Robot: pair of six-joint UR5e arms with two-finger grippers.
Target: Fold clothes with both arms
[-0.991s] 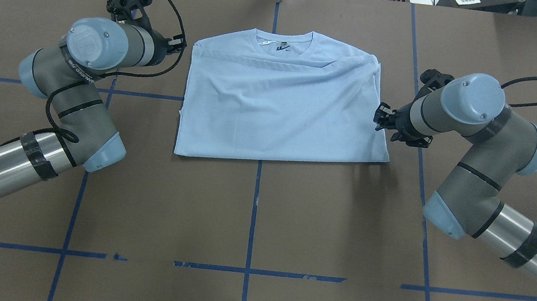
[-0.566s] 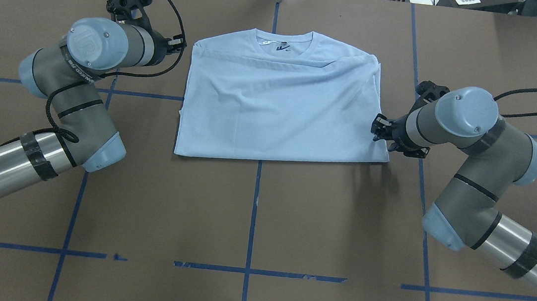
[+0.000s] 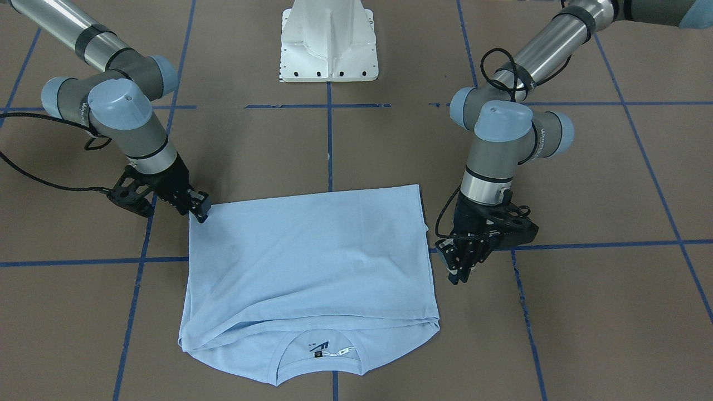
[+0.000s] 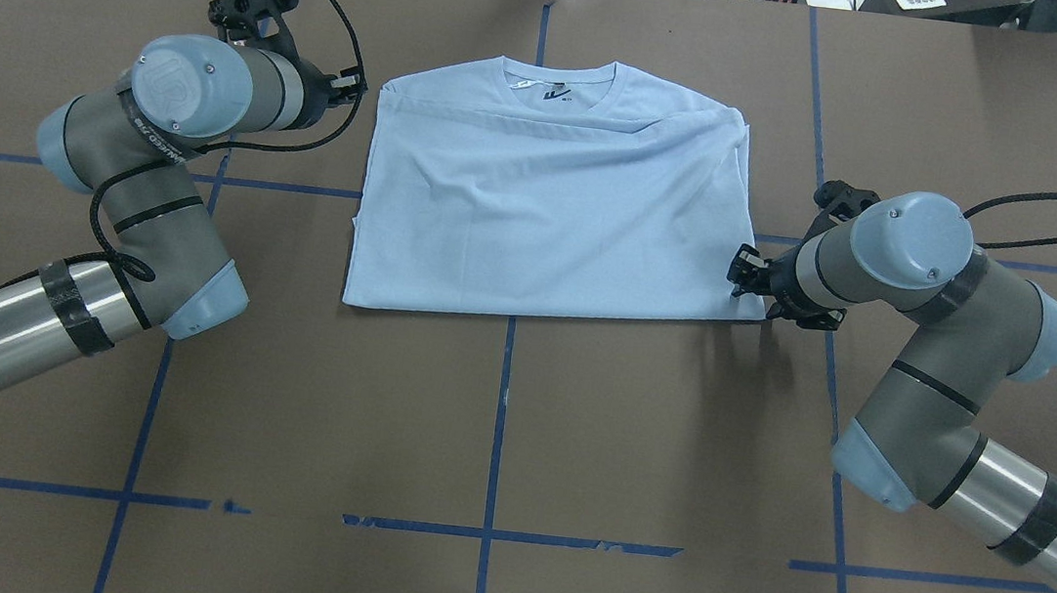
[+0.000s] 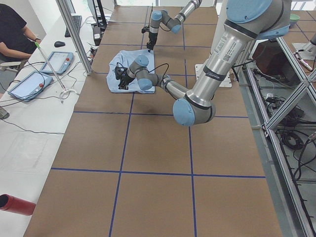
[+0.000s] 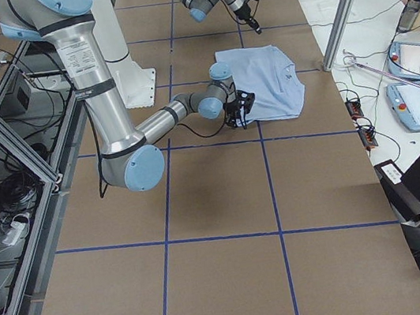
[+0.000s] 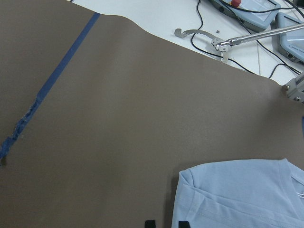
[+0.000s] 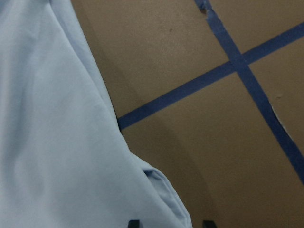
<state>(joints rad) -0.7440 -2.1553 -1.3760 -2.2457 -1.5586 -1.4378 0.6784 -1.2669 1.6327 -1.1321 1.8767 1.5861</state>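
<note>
On the table [image 4: 668, 468] lies the T-shirt [image 4: 547, 210], right hand [image 4: 739, 277] at its corner.

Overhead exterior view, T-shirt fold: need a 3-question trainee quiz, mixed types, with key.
1. True or false: the T-shirt lies with its collar toward the robot's white base.
2. Which gripper is at a corner of the T-shirt's edge opposite the collar? A) left B) right C) neither
3. Fill in: the tape lines on the table are ___.

Key:
1. False. The collar is on the side away from the base.
2. B. The right gripper is at that corner.
3. Blue.
</note>
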